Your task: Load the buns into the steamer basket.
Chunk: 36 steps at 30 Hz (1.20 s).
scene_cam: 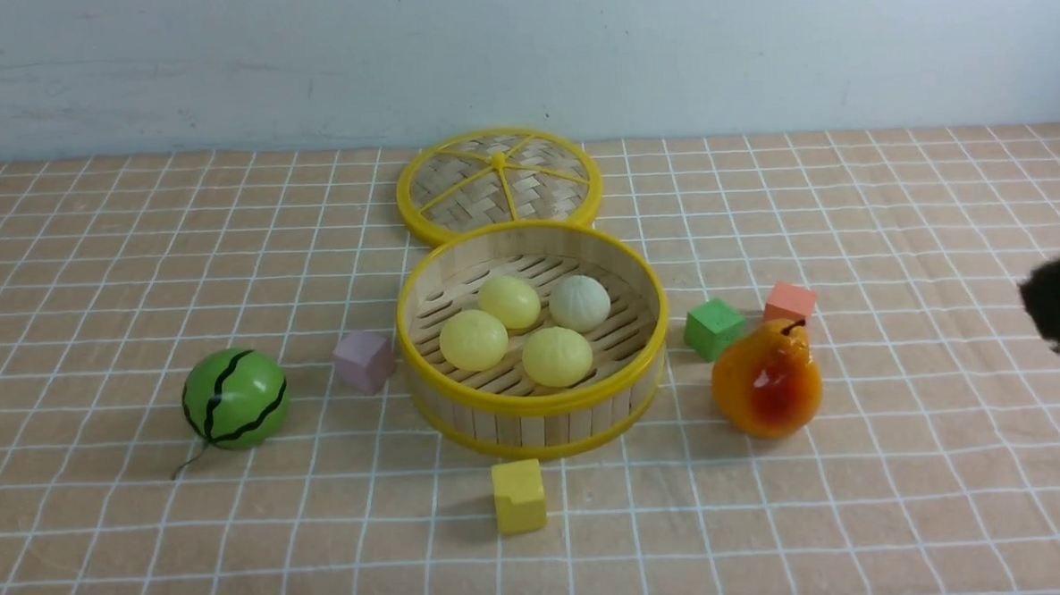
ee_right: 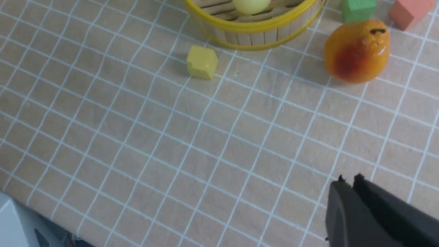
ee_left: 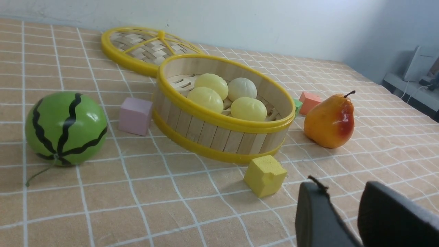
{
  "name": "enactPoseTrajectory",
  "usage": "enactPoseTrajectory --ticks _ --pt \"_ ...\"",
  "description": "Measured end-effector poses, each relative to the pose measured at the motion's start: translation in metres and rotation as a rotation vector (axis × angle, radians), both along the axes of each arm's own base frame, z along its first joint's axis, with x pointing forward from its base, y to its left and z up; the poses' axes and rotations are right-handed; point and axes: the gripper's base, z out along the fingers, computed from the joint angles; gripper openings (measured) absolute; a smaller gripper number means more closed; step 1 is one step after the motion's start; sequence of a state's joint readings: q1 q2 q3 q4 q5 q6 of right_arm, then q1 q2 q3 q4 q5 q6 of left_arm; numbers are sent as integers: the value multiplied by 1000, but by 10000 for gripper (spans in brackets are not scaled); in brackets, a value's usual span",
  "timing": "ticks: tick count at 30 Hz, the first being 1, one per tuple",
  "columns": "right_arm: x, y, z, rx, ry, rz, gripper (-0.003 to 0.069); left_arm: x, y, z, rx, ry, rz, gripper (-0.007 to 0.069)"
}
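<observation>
Four smooth domed buns (scene_cam: 512,300) inside the slatted bamboo steamer basket (scene_cam: 535,412), my left gripper (ee_left: 346,206) spread, my right gripper (ee_right: 349,187) pressed together, both empty

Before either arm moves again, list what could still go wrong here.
All four buns already sit in the steamer basket. The yellow cube lies just in front of it, so a low sweep by the left hand might knock it. The right hand passing inward could topple the pear.

The front view looks forward over the whole table; the left wrist view sits low and the right one looks down from above, both sharing the steamer basket (scene_cam: 532,333) and yellow cube (scene_cam: 518,496).
</observation>
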<state>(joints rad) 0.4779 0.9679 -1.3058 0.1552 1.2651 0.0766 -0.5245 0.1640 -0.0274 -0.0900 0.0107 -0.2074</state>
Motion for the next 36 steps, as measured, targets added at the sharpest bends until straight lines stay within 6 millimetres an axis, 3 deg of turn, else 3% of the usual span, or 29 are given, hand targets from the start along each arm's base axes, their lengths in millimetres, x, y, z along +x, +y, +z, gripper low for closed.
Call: enactPoseTrajectory --ticks 3,4,6,7,10,17,19,23,28,36 --pt "-35 -19 1 34 -70 0 31 0 0 0 0 0 0 195" --pt "-38 -20 0 34 -74 -1 31 0 0 0 0 0 0 195" --pt "-71 -42 -1 28 -183 -13 31 0 0 0 0 0 0 198" --pt "-73 -43 0 27 -193 -14 31 0 0 0 0 0 0 199" --pt "-92 -60 -24 2 -241 -97 28 0 0 0 0 0 0 200" --pt "-86 -72 -118 48 -492 -357 24 0 0 0 0 0 0 207" --pt "-80 -73 -162 51 -538 -405 23 0 0 0 0 0 0 210" --pt "-77 -75 -225 68 -550 -461 23 0 0 0 0 0 0 215" --pt "-77 -76 -261 100 -509 -508 23 0 0 0 0 0 0 218" --pt "-77 -76 -261 103 -513 -512 23 0 0 0 1 1 0 227"
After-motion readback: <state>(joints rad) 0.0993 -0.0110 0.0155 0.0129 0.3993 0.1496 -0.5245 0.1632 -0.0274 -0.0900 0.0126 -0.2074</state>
